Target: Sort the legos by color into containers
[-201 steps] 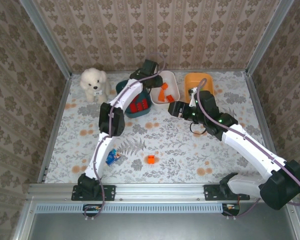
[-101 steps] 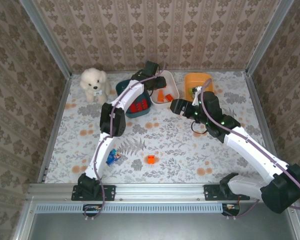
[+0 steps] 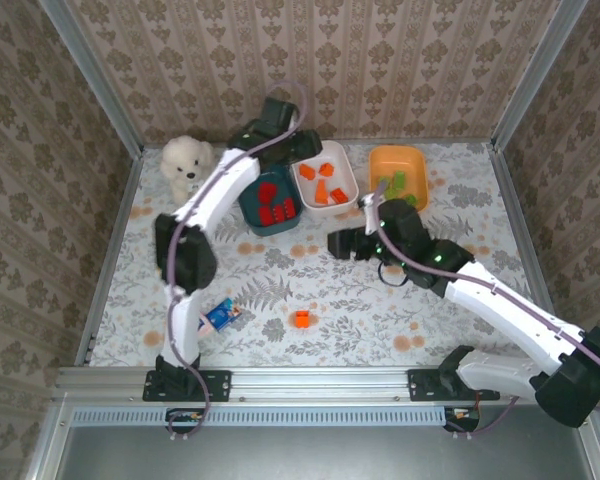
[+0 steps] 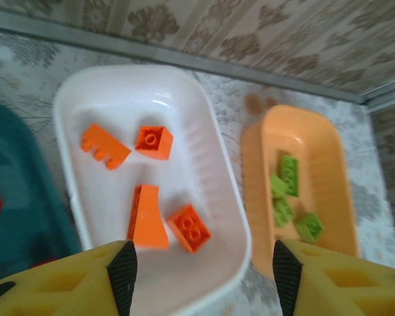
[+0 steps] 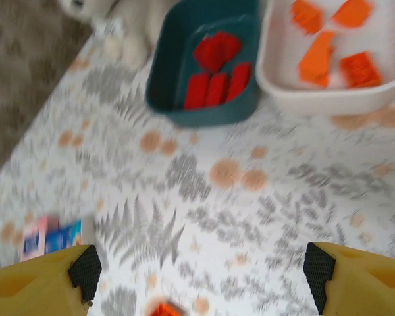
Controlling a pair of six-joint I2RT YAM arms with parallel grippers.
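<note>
One loose orange lego (image 3: pixel 301 318) lies on the table near the front, showing blurred at the bottom edge of the right wrist view (image 5: pixel 164 308). The white container (image 3: pixel 352 185) (image 4: pixel 118 105) holds several orange legos (image 4: pixel 148 217). Green legos (image 4: pixel 288 172) lie in the orange container (image 3: pixel 392 158) (image 4: pixel 329 171). Red legos (image 5: pixel 214 85) fill the dark teal container (image 3: pixel 280 228) (image 5: pixel 204 115). My left gripper (image 3: pixel 298 143) (image 4: pixel 204 283) hangs open and empty above the white container's near end. My right gripper (image 3: pixel 335 243) (image 5: pixel 201 276) is open and empty over bare table, in front of the containers.
A white plush dog (image 3: pixel 185 160) sits at the back left beside the teal container. A flat blue-and-pink packet (image 3: pixel 220 316) (image 5: pixel 52 237) lies near the left arm's base. Patterned walls close the table at the back and sides.
My left gripper has opened over the white container and lifted back, leaving more orange legos showing in it. My right gripper has swung from the orange container toward the table's middle.
</note>
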